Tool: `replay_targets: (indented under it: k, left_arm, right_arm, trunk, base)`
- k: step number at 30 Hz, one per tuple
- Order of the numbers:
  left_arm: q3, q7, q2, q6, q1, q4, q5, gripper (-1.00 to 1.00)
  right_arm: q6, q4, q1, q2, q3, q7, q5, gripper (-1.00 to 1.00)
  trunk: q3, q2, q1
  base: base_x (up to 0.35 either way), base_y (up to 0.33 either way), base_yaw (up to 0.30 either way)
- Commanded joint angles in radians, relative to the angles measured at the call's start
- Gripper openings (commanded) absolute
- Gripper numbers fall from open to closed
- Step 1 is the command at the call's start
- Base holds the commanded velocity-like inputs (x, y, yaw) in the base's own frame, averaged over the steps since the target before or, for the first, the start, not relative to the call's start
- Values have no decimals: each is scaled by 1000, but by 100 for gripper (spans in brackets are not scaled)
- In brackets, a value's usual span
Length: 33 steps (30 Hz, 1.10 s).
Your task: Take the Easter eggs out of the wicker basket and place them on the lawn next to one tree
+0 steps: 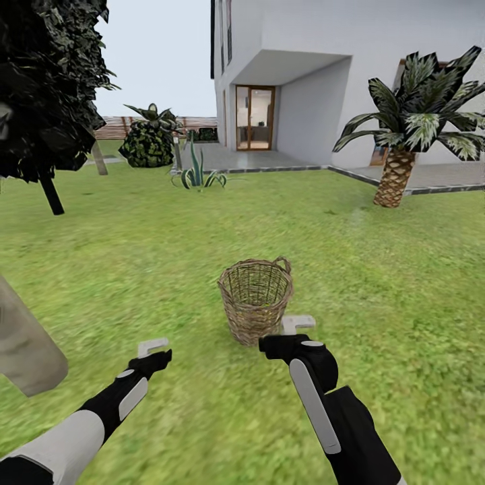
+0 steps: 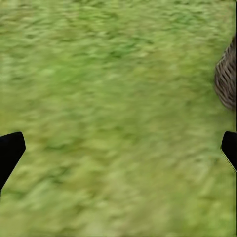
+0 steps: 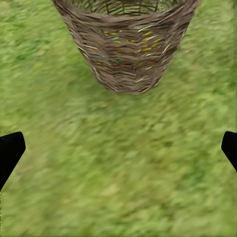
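Basket [image 1: 255,300] stands upright on the lawn [image 1: 377,283], dead centre ahead, brown weave tapering down from a round rim, one small loop handle at the rim's far right. From the head camera its inside looks like bare weave. The right wrist camera, though, catches flecks of yellow with a touch of blue glinting through the basket's [image 3: 126,47] wall — eggs [image 3: 123,42] inside, too broken up by the weave to count. The left wrist camera gets just the basket's [image 2: 227,79] edge at the side of open lawn [image 2: 108,118].

Right gripper [image 1: 297,325] hangs just beside the basket's base, near side, fingers spread wide, nothing between them. Left gripper [image 1: 153,347] hovers over grass well to the left, also spread and empty.

A pale trunk [image 1: 23,340] leans in at the left edge. Further back, a palm [image 1: 404,135] by the house [image 1: 350,67].
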Motion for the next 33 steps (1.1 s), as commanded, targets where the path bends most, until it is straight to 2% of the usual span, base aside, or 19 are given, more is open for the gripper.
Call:
replay_targets:
  k: [1,11,33]
  left_arm:
    - [-9,6,1,-2,0,-1,8,100]
    - [-10,6,0,-2,0,-1,8,100]
    - [-11,5,-1,-2,0,-2,8,100]
  right_arm:
    - [3,-1,-1,0,1,-10,-10,100]
    - [2,-1,-1,0,1,-10,-10,100]
    - [3,-1,-1,0,1,-10,-10,100]
  trunk:
    - [3,0,-1]
    - [43,2,-5]
    - [139,8,-15]
  base:
    - [0,0,0]
    - [0,0,-59]
    - [0,0,-257]
